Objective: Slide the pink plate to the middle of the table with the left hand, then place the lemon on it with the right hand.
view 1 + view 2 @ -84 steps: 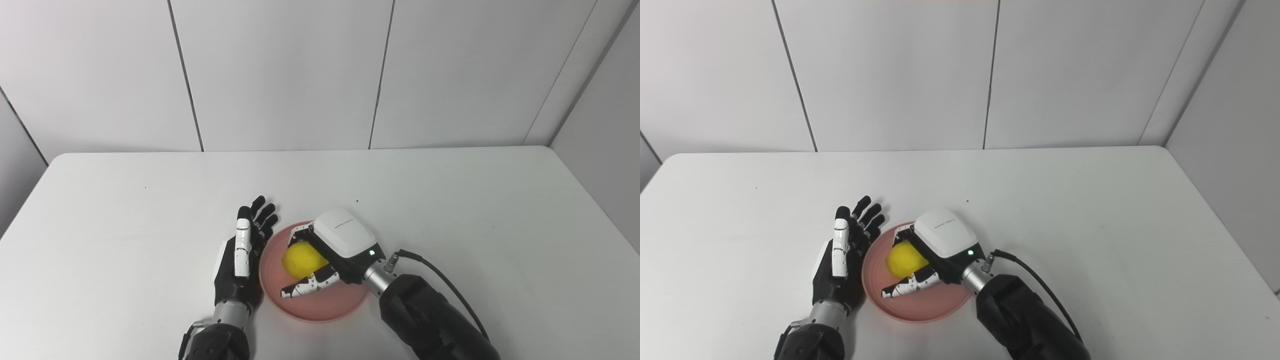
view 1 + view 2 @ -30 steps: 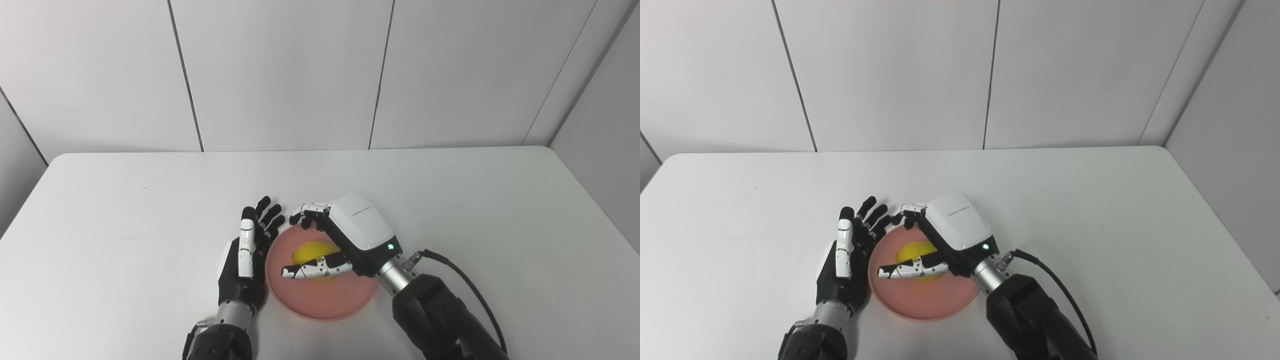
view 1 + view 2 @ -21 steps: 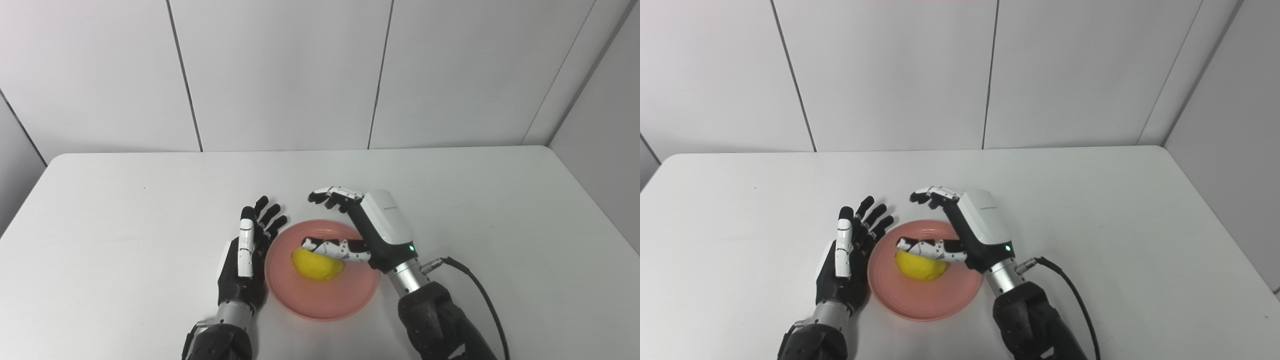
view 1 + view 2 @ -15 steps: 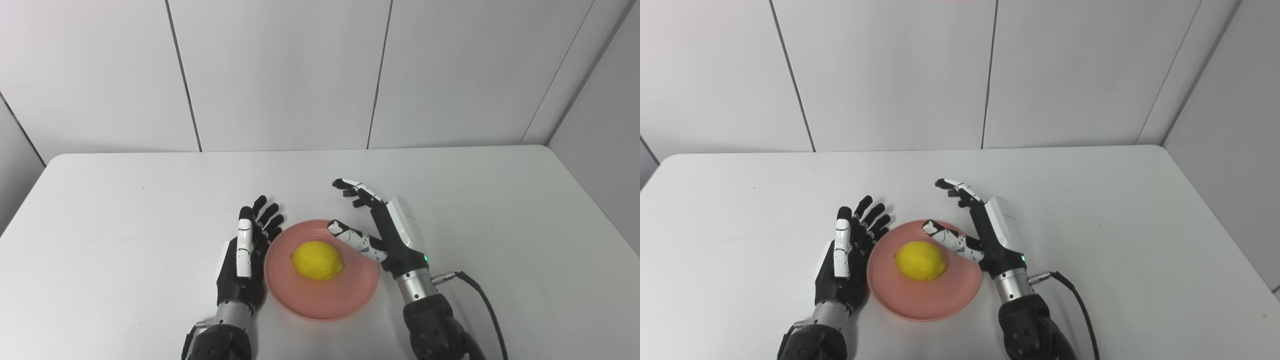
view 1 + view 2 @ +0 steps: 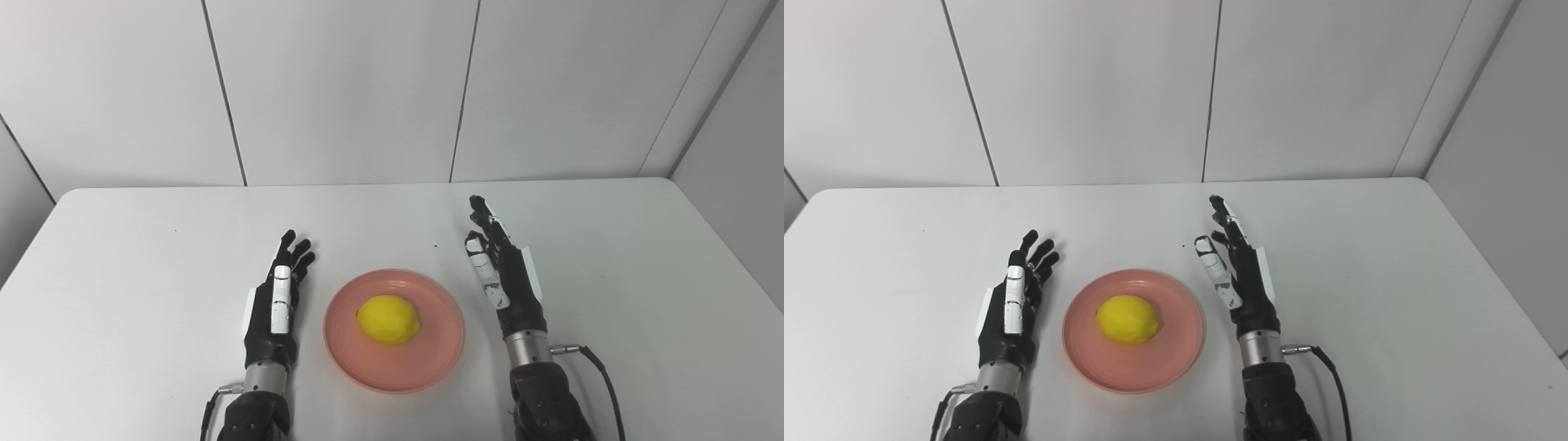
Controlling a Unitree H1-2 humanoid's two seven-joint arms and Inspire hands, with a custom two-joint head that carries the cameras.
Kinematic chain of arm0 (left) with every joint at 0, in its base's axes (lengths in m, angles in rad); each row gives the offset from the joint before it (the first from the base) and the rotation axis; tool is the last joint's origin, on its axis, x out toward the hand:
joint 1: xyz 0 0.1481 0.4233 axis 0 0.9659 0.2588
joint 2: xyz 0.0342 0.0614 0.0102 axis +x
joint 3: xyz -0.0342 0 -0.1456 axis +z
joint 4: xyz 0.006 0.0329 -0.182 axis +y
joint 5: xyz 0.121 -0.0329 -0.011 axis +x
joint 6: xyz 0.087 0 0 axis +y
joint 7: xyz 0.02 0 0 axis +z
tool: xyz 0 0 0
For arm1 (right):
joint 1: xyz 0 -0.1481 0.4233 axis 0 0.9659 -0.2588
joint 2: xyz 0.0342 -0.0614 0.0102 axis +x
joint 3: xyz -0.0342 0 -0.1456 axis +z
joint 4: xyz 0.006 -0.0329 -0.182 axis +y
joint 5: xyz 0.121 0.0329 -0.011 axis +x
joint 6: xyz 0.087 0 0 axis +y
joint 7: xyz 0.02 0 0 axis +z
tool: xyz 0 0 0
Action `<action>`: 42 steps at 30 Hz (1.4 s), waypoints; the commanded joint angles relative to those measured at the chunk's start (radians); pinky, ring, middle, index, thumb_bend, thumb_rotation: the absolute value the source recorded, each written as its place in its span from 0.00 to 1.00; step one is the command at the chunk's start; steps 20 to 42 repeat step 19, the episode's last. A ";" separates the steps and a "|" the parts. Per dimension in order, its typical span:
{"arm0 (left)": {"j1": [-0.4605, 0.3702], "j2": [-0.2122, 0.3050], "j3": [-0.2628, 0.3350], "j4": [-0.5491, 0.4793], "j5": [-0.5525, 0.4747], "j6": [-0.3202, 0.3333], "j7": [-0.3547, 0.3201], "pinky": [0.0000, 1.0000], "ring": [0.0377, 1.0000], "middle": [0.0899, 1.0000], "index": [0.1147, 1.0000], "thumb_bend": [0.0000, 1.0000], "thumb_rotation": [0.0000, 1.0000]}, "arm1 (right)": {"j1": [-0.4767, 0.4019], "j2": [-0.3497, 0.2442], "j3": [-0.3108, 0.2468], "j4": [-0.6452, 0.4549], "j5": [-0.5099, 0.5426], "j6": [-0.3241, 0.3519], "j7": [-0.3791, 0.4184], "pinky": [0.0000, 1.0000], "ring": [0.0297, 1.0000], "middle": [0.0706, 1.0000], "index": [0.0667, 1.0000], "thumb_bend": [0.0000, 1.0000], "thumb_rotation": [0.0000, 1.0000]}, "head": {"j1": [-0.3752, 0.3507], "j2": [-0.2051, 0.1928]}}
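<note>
Fingers (image 5: 484, 220) of both hands have drawn back, clear of the lemon (image 5: 388, 319).

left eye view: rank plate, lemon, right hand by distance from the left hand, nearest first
From the left hand:
1. Pink plate: its near rim sits just to the hand's right, with a small gap of table between.
2. Lemon: on the plate, about its middle.
3. Right hand: beyond the plate's far rim, on the table's right side.
</note>
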 commanded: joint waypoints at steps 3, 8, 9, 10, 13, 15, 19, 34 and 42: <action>-0.044 0.019 0.009 0.002 0.045 -0.001 0.030 0.93 0.88 0.90 0.92 0.78 1.00 | -0.019 0.016 -0.006 -0.036 0.054 0.004 0.021 0.88 0.92 0.93 0.91 0.70 1.00 | 0.002 0.003; -0.079 0.040 0.026 0.005 0.061 0.038 0.049 0.93 0.88 0.90 0.90 0.74 1.00 | -0.016 0.053 -0.035 -0.039 0.129 0.068 0.020 0.93 0.92 0.93 0.90 0.73 1.00 | 0.010 0.006; -0.086 0.043 0.031 0.005 0.060 0.048 0.051 0.94 0.88 0.91 0.89 0.72 1.00 | -0.017 0.057 -0.039 -0.032 0.133 0.071 0.018 0.94 0.92 0.93 0.91 0.73 1.00 | 0.010 0.006; -0.090 0.044 0.036 0.006 0.059 0.056 0.052 0.94 0.89 0.91 0.89 0.71 1.00 | -0.018 0.059 -0.041 -0.028 0.135 0.073 0.017 0.94 0.92 0.93 0.91 0.72 1.00 | 0.010 0.006; -0.099 0.046 0.052 -0.002 0.049 0.102 0.046 0.95 0.90 0.92 0.90 0.70 1.00 | -0.023 0.065 -0.049 -0.009 0.135 0.076 0.010 0.95 0.92 0.92 0.91 0.72 1.00 | 0.013 0.008; -0.103 0.043 0.063 -0.010 0.035 0.132 0.040 0.96 0.91 0.93 0.91 0.71 1.00 | -0.024 0.064 -0.052 0.000 0.135 0.079 0.010 0.96 0.93 0.92 0.92 0.71 1.00 | 0.013 0.007; -0.109 0.038 0.081 -0.017 0.004 0.191 0.033 0.99 0.94 0.96 0.93 0.71 1.00 | -0.026 0.077 -0.078 0.021 0.169 0.096 0.006 0.95 0.93 0.92 0.92 0.69 1.00 | 0.016 0.010; -0.109 0.038 0.081 -0.017 0.004 0.191 0.033 0.99 0.94 0.96 0.93 0.71 1.00 | -0.026 0.077 -0.078 0.021 0.169 0.096 0.006 0.95 0.93 0.92 0.92 0.69 1.00 | 0.016 0.010; -0.109 0.038 0.081 -0.017 0.004 0.191 0.033 0.99 0.94 0.96 0.93 0.71 1.00 | -0.026 0.077 -0.078 0.021 0.169 0.096 0.006 0.95 0.93 0.92 0.92 0.69 1.00 | 0.016 0.010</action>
